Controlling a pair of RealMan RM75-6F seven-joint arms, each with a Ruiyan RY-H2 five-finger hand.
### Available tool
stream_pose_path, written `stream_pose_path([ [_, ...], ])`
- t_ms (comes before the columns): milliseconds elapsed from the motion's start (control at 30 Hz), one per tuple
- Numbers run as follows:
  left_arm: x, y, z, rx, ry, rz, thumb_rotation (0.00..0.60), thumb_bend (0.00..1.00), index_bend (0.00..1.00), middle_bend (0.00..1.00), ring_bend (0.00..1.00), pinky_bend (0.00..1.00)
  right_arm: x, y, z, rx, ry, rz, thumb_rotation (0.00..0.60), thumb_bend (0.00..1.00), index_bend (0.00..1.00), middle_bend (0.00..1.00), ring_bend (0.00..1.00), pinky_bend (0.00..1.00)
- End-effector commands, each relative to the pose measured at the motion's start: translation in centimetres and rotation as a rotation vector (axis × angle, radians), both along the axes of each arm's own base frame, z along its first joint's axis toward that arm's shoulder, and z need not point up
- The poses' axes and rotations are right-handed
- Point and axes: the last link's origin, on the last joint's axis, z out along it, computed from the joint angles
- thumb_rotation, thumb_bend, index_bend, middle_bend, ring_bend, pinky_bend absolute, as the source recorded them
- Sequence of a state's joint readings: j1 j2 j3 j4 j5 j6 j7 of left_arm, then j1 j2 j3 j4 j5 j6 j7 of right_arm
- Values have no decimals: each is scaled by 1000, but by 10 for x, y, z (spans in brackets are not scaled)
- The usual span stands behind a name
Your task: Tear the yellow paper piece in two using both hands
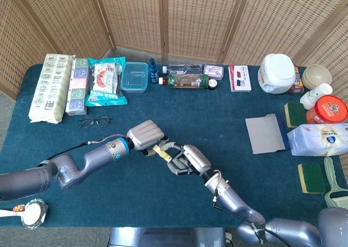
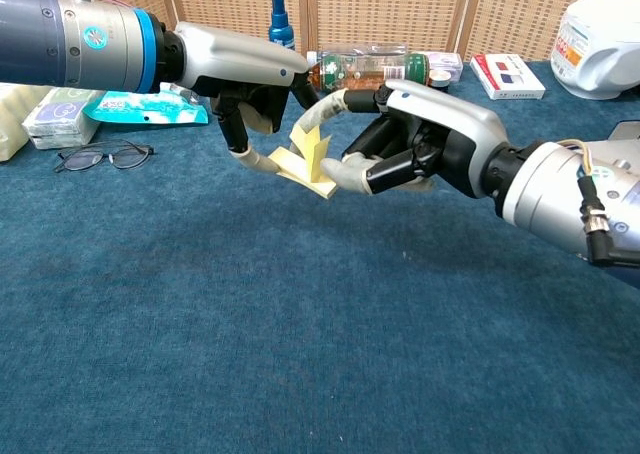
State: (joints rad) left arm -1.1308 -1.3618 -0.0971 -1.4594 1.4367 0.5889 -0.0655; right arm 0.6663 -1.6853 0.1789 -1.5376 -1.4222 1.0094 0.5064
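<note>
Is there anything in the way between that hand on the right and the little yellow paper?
Nothing visible. The right hand has its fingertips right at the yellow paper, which the left hand pinches above the table. The glasses and bottle lie well off to the side.

Matt yellow paper (image 2: 308, 157) is creasing between glossy grey plastic hands, left (image 2: 240, 74) and right (image 2: 425, 139), above a rough blue cloth table (image 2: 250, 354).

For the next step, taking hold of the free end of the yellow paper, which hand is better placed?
The right hand. The left hand already pinches the yellow paper above the table, and the right hand's fingertips are at its free edge, apparently touching it, so it probably only needs to pinch there.
</note>
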Motion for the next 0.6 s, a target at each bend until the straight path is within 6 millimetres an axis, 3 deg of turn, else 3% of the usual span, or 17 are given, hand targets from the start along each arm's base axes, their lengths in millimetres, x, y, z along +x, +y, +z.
stream_pose_path([
  [33, 0, 0, 0, 0, 0, 0, 600, 345, 679, 1000, 1000, 1000, -1, 0, 0, -1, 3, -4, 600, 457, 322, 964, 1000, 1000],
  [600, -2, 2, 2, 3, -4, 5, 600, 346, 679, 1000, 1000, 1000, -1, 0, 0, -2, 8, -4, 600, 457, 385, 964, 1000, 1000],
])
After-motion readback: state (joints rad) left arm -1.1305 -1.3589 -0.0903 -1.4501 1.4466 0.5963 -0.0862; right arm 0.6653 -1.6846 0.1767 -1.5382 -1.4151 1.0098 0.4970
